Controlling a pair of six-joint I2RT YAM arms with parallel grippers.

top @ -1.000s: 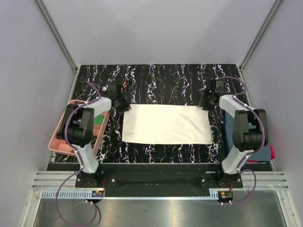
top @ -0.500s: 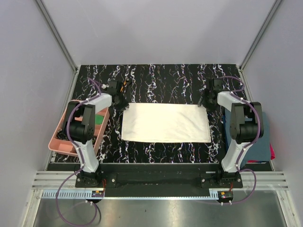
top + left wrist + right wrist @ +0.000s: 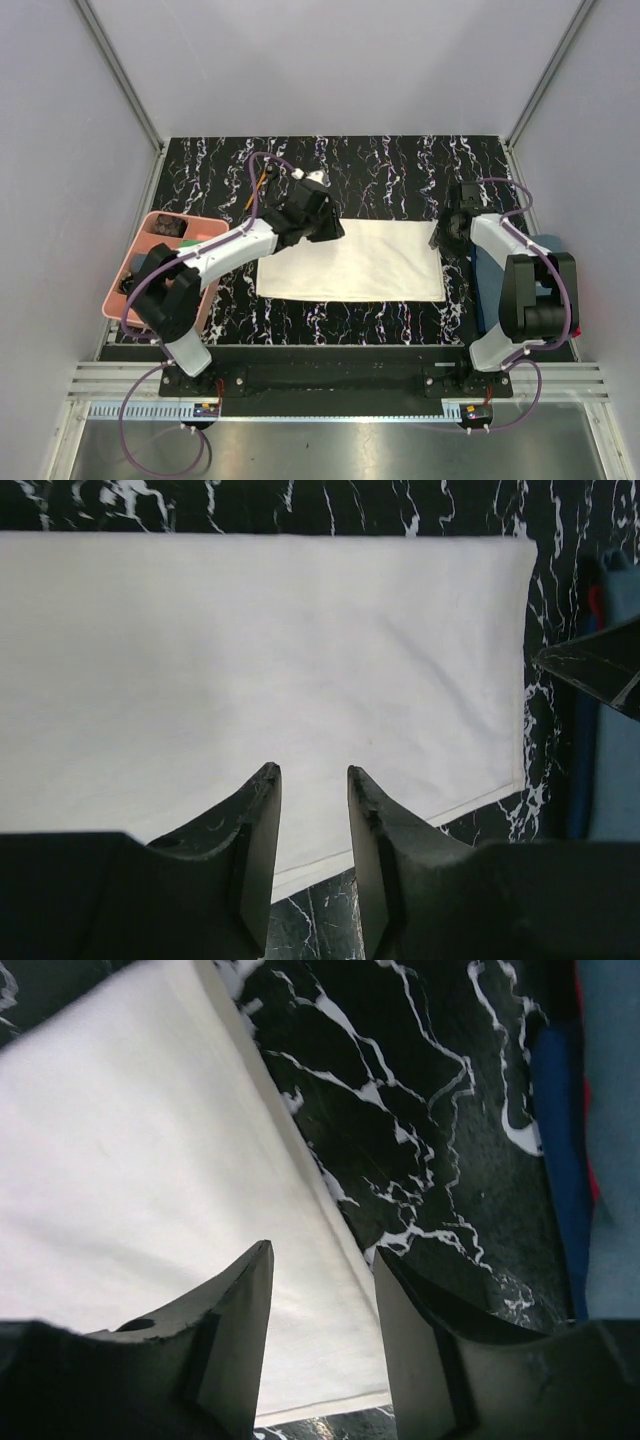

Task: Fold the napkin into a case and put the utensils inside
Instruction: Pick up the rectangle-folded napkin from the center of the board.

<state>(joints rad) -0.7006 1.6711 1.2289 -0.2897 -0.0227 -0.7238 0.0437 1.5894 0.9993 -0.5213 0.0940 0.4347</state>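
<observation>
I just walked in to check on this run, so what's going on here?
Two robot arms are working on a cream napkin, which lies flat on the marbled table as a wide rectangle. The left gripper is over its far left part and the right gripper at its right edge, both with jaws apart and holding nothing. Nothing lies on the cloth.

Overhead — both wrists close over napkin [image 3: 300, 660]

Cream napkin [image 3: 370, 265] [image 3: 300, 660] [image 3: 130, 1160], plain smooth cloth, flat wide rectangle, long edges running left to right, lying just right of the pink tray [image 3: 190, 217], thin orange-handled stick [image 3: 261, 182] beyond the tray's far right corner, partly hidden
</observation>
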